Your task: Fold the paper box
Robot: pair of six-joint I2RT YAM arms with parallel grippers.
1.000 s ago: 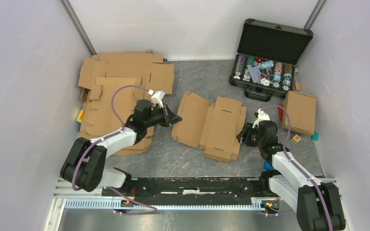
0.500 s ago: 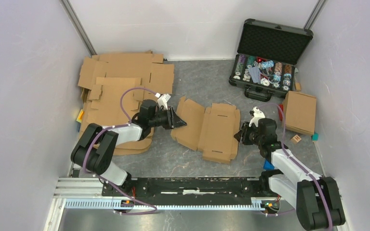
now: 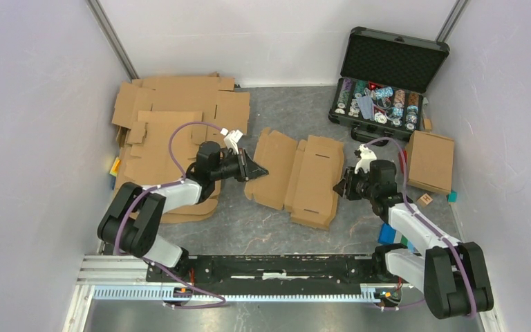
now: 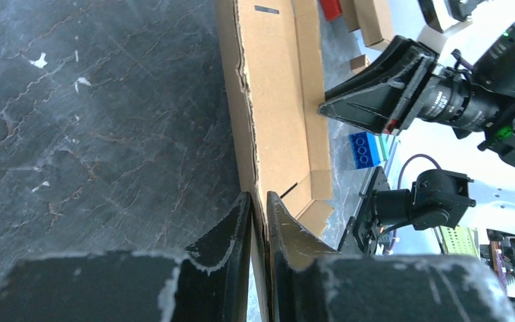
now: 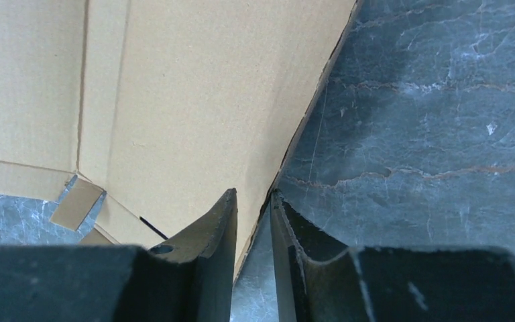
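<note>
Barely begun: flat brown cardboard box blank (image 3: 297, 178) spread between left gripper (image 3: 254, 169) and right gripper (image 3: 341, 188), the left pinched narrow on one edge, the right still closing on the opposite edge, low over the table (image 3: 263, 228), no walls raised, all folding left.

My paper box (image 3: 297, 180) is an unfolded blank of brown cardboard, scored into long panels, with small flaps at the ends and thin slots. It stretches between my two pincers. Its left edge is nipped in my left pincer (image 4: 258, 198) and its right edge is between the still-closing fingers of my right pincer (image 5: 253, 194). It bends along its middle creases rather than lying flat.
</note>
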